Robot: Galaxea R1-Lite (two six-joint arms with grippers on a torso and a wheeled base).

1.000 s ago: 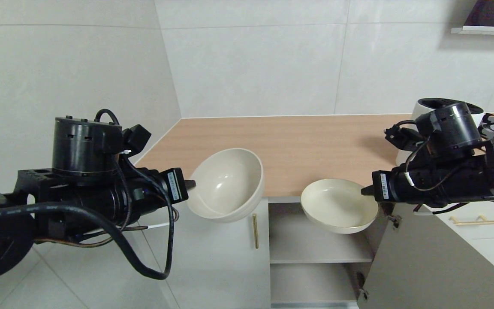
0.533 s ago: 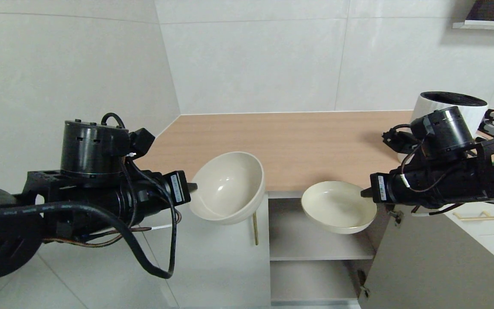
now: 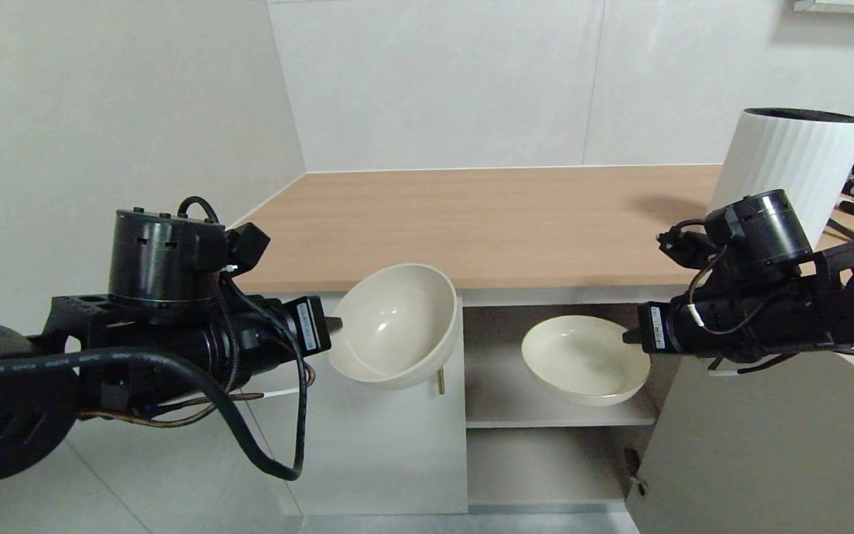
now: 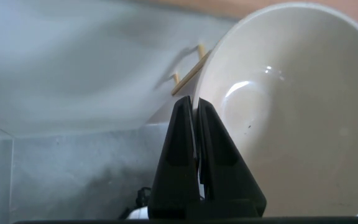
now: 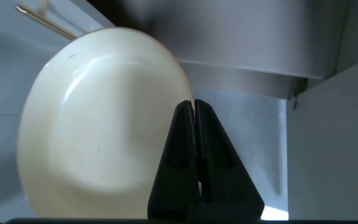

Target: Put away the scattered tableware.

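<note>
Bowl (image 3: 397, 326), the deep cream one, hung in the air in front of the closed cabinet door (image 3: 382, 445), just under the front edge of the counter (image 3: 486, 222). It was tilted so that its hollow faced up and towards the camera. The left gripper (image 3: 334, 323) held it by the rim, its two fingers pressed onto the wall of the bowl (image 4: 291, 112), one inside and one outside, as the left wrist view (image 4: 194, 102) showed. The gold handle (image 3: 441, 386) of the door stuck out just below the bowl.

To the right, apart from it, a shallow dish (image 3: 583, 360) of the same cream colour hung nearly level before the upper opening of the open cabinet, above the shelf (image 3: 538, 415). I could not tell whether it was already inside. The right gripper (image 3: 627, 336) pinched its rim (image 5: 104, 124) between closed fingers (image 5: 193, 106).

The cabinet's open door (image 3: 753, 445) stood at the right. A tall white ribbed container (image 3: 790, 163) stood on the counter, behind the right arm.
</note>
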